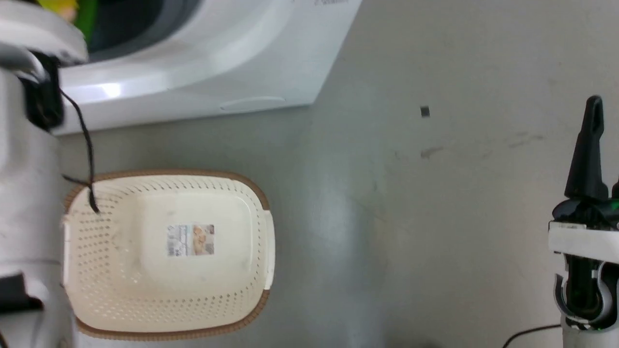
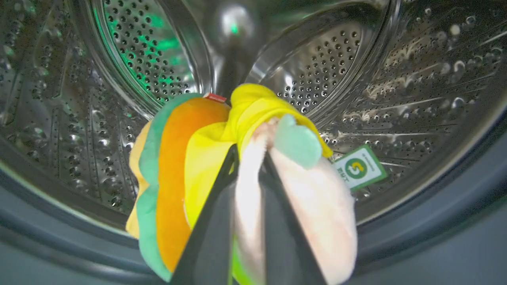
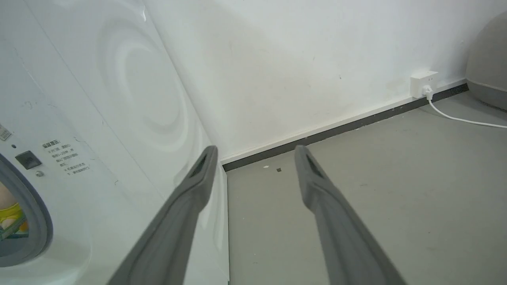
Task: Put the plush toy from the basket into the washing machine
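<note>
In the left wrist view the plush toy, orange with a green stripe, yellow and peach-pink parts, hangs inside the washing machine's shiny perforated drum. My left gripper is shut on its peach-pink part, and a green tag dangles at the right. The cream basket stands on the floor before the white washing machine, showing only the paper label on its bottom. My right gripper is open with nothing in it, beside the machine's side. A bit of the toy shows through the porthole.
My pale left forearm rises along the left edge, with a black cable hanging over the basket. Grey floor stretches to the right. A wall socket with a white cord sits at the white wall's base.
</note>
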